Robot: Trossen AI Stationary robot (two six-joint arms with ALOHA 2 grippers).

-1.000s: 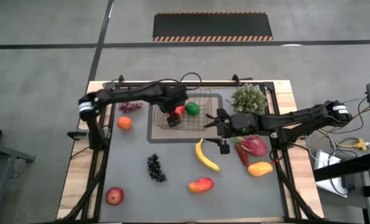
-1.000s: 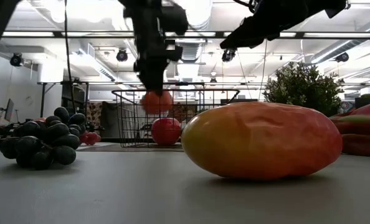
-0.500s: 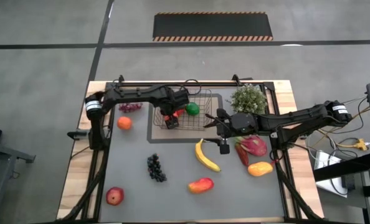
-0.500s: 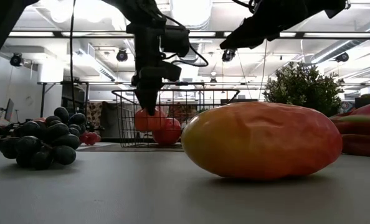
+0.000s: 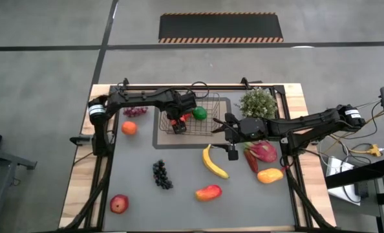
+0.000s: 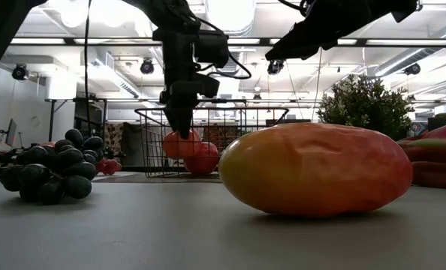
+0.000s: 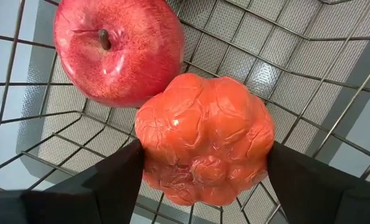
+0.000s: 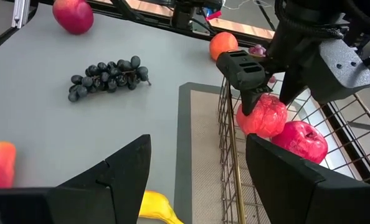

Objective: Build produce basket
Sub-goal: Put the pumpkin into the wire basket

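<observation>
The dark wire basket (image 5: 208,99) stands on a grey tray at the table's far middle. In it lie a red apple (image 7: 116,50) and a green pepper (image 5: 200,113). My left gripper (image 5: 177,123) reaches down into the basket's left part and is shut on a bumpy orange-red fruit (image 7: 203,143), right beside the apple. My right gripper (image 5: 220,124) hovers open just right of the basket, above the banana (image 5: 214,162); in its wrist view the right gripper (image 8: 197,165) has its fingers wide apart with nothing between them. My left gripper pinches the orange-red fruit across its middle (image 7: 154,155), one finger on each side. The fingers (image 6: 179,120) come from above, pointing down. The fruit (image 6: 179,144) sits low inside the basket against the apple (image 6: 203,159); whether it rests on the basket floor I cannot tell.
Loose on the table: dark grapes (image 5: 161,173), a red apple (image 5: 119,204), two mangoes (image 5: 208,192) (image 5: 269,175), a dragon fruit (image 5: 263,151), an orange (image 5: 128,128) and small purple grapes (image 5: 135,111). A bushy green plant (image 5: 258,102) stands right of the basket.
My left gripper has come down into the basket with the orange-red fruit, from rim height to beside the red apple, and has stayed there over the last half second. It is still shut on the fruit.
</observation>
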